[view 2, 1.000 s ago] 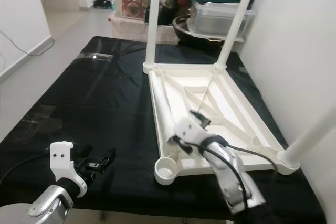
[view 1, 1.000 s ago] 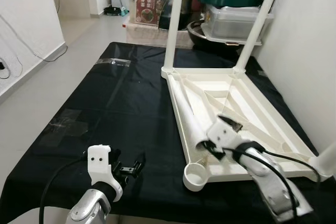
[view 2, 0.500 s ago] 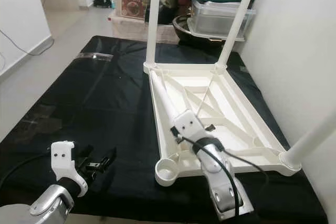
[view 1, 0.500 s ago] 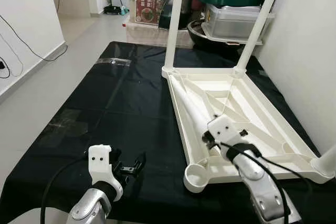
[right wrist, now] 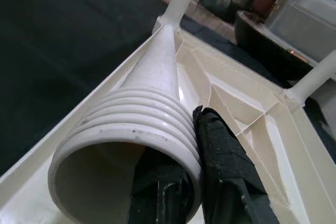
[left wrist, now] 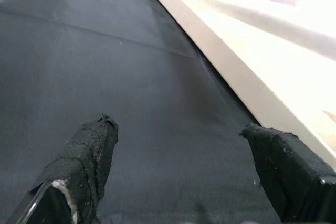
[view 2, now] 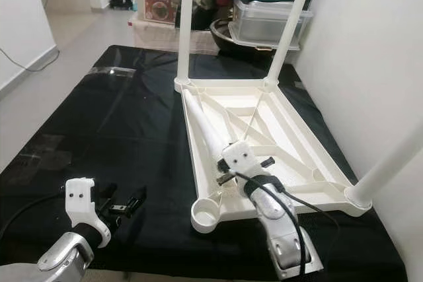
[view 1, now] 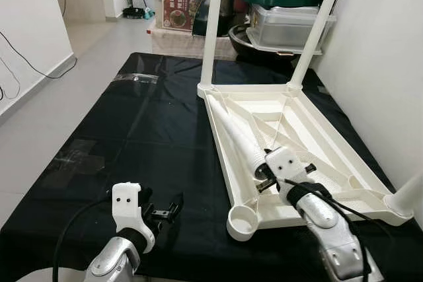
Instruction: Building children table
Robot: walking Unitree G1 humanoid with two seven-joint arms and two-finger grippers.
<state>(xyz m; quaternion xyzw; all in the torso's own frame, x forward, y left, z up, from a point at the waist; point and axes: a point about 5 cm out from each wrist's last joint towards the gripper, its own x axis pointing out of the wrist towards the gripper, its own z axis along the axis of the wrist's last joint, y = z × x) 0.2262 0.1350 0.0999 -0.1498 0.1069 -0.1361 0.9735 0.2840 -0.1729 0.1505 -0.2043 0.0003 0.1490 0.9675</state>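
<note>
The upturned tabletop [view 1: 310, 130] is lying right of centre on the black worktop [view 1: 132, 130], three legs standing and the near-left socket [view 1: 241, 221] waiting. The right tool [right wrist: 197, 145] is pinching the loose leg's [view 1: 238, 137] threaded rim, one finger inside; the left tool [left wrist: 184, 156] is gaping idly at lower left.

My arms: silver metal shells | wrists: white plastic camera housings, two small dark holes on the left one | cables: black, looping along each forearm | left gripper [view 1: 162, 212] and right gripper [view 1: 266, 177]: two long black fingers [left wrist: 84, 156], rough matte wrap, scuffed
</note>
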